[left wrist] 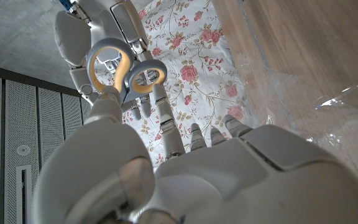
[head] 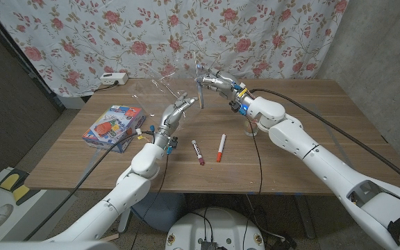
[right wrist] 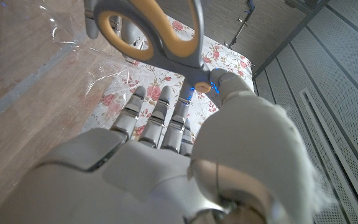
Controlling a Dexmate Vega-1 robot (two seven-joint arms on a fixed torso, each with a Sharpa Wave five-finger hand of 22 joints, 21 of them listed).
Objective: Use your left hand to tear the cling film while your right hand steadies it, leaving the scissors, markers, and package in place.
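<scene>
1. Right hand (head: pixel 217 83): raised, gripping scissors (head: pixel 198 82), contrary to task.
2. Left hand (head: pixel 176 111): raised, fingers spread; no hold on cling film (head: pixel 160 87).
3. Risk: blades cut the film; markers (head: pixel 198 152) disturbed.

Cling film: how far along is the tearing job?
Done: nothing clearly; the film lies loose on the table. In hand: right hand holds scissors, left hand raised beside it. Left: the tear itself. Markers and package sit untouched.
</scene>
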